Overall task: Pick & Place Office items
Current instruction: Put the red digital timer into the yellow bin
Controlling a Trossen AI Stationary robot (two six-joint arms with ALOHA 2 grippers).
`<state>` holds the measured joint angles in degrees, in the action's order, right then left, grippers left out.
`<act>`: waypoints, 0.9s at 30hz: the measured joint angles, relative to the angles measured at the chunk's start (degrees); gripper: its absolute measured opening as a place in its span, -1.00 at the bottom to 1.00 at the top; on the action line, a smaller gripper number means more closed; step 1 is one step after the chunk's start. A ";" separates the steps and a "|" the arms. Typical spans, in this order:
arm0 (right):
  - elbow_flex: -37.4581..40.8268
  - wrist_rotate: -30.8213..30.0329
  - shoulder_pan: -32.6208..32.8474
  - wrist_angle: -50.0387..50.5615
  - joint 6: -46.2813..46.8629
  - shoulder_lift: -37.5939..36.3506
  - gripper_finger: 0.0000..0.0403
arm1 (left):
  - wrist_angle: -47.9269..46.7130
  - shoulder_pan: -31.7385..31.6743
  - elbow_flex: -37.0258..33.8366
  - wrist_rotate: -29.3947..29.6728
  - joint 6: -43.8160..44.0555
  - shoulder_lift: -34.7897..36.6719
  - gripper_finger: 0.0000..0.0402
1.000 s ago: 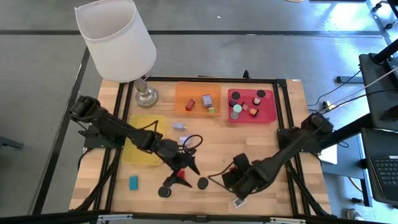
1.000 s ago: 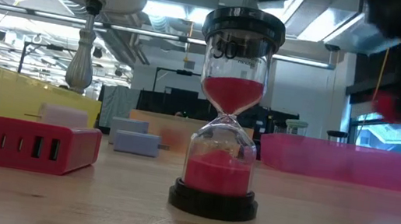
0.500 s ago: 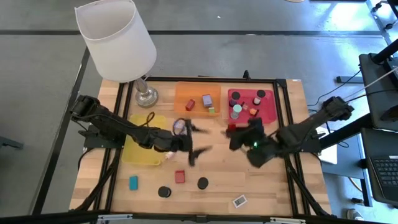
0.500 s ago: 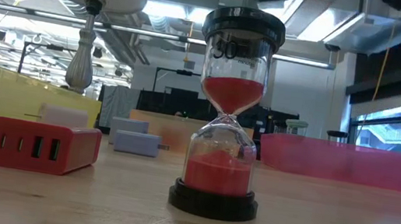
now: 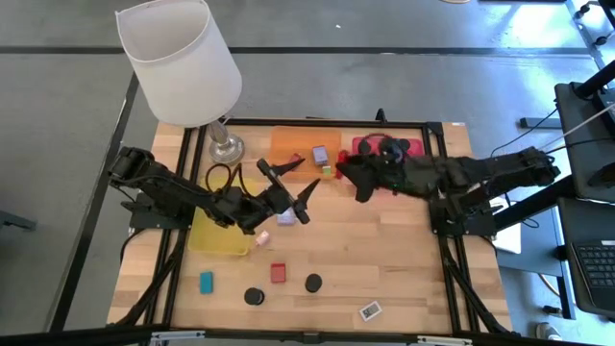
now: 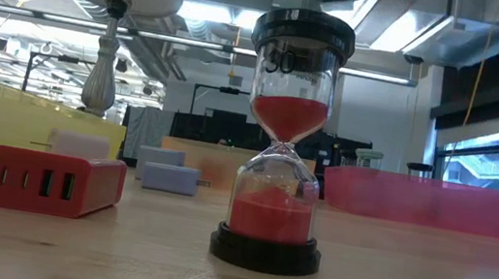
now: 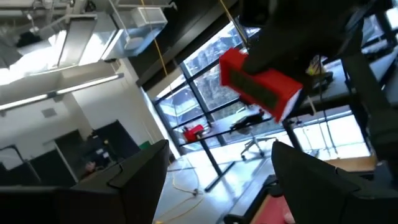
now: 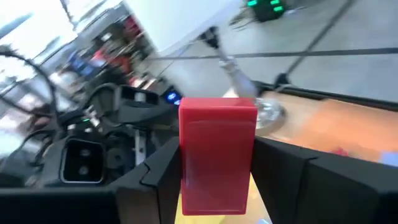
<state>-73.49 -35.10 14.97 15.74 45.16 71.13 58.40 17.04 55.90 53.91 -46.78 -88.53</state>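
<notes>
Swung since half a second back: right gripper [image 5: 354,179] up from mid-table to the near edge of the orange tray [image 5: 306,154], left gripper [image 5: 285,183] up beside it, facing it with a gap between.

Still standing off the orange tray's left end: white-shaded lamp [image 5: 183,67]. Lying below the lamp: yellow tray [image 5: 215,235]. Just off the orange tray's right end: red tray [image 5: 411,171], partly under the right arm.

Pinched between the right gripper's fingers [image 8: 158,174]: a red block [image 8: 217,155], plain, glossy, rectangular, held upright; seen from the left wrist with a dark label face. Spread wide and holding nothing: left gripper's fingers [image 7: 134,171].

Scattered well below the orange tray, toward the table's near edge: red block with ports [image 5: 278,273], teal block [image 5: 206,282], two black discs [image 5: 254,297], white tag [image 5: 369,310]. Just beside the left gripper: lavender block [image 5: 285,217].
</notes>
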 joint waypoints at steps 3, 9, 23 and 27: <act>0.00 9.88 -4.31 -1.15 -2.81 0.02 -0.19 | 0.15 0.02 0.00 -1.45 0.88 0.00 0.40; 0.00 13.37 -9.97 -4.43 -0.78 0.32 -0.19 | 0.09 -1.24 0.00 -5.07 -2.42 -0.02 0.40; 0.00 16.94 -12.31 -18.96 -9.85 5.34 -0.19 | 4.30 -9.04 0.00 -13.46 4.65 -0.04 0.40; 0.00 19.58 -13.05 -19.20 -9.60 5.35 -0.19 | 5.07 -9.71 0.00 -17.59 4.20 -0.04 0.40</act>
<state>-73.49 -15.53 1.92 -3.46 35.57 76.49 63.47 7.32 55.90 36.32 -42.58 -88.58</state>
